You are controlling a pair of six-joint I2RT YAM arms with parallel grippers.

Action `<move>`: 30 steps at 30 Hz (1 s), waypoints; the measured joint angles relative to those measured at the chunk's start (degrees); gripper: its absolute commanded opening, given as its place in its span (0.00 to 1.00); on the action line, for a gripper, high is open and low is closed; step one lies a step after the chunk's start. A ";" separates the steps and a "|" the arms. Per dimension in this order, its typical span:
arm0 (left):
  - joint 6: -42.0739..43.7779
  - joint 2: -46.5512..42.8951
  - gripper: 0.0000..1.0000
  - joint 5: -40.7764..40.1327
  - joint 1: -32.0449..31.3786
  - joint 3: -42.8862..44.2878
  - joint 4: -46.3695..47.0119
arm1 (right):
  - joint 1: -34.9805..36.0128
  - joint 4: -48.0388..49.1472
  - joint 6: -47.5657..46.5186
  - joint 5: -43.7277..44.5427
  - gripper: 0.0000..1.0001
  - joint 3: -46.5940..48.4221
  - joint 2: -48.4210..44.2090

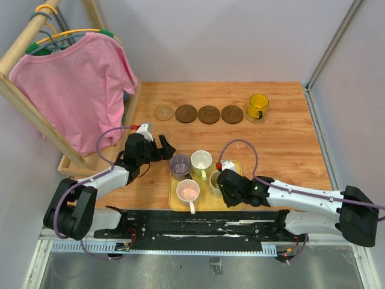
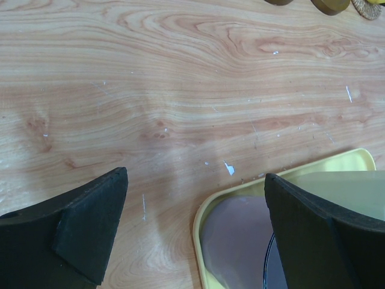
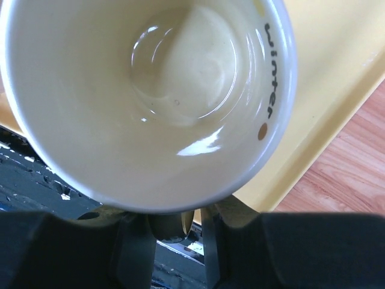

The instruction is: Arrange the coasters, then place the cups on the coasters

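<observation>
Four bare brown coasters (image 1: 197, 114) lie in a row at the back, and a fifth sits under the yellow cup (image 1: 258, 106). A yellow tray (image 1: 236, 170) holds the grey-purple cup (image 1: 180, 164), the white-greenish cup (image 1: 201, 161), the pink cup (image 1: 188, 191) and the cream cup (image 3: 150, 90). My right gripper (image 1: 224, 185) is shut on the cream cup's handle (image 3: 174, 224), which sits between its fingers (image 3: 135, 253); the cup still rests on the tray. My left gripper (image 2: 195, 176) stands wide open, holding nothing, over the wood beside the tray's left corner (image 2: 204, 217), close to the grey-purple cup (image 2: 240, 241).
A wooden clothes rack (image 1: 24, 99) with a pink shirt (image 1: 78, 84) on a hanger stands at the left, its base (image 1: 75, 164) beside the left arm. Grey walls close the table at the back and right.
</observation>
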 measured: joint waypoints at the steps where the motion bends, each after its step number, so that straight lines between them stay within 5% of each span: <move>1: 0.00 0.00 1.00 0.00 0.00 -0.04 0.04 | 0.00 0.24 0.09 0.11 0.28 -0.26 -0.31; 6: -0.02 0.02 1.00 0.00 0.00 -0.44 0.09 | 0.02 2.19 0.59 1.01 0.01 -1.18 -1.44; 17: -0.02 0.33 1.00 0.00 0.00 -0.76 0.39 | 0.57 2.34 1.11 3.15 0.01 -1.68 -2.51; 30: -0.04 0.44 1.00 -0.02 -0.02 -0.76 0.48 | 1.46 -6.45 1.36 16.04 0.01 0.46 -7.65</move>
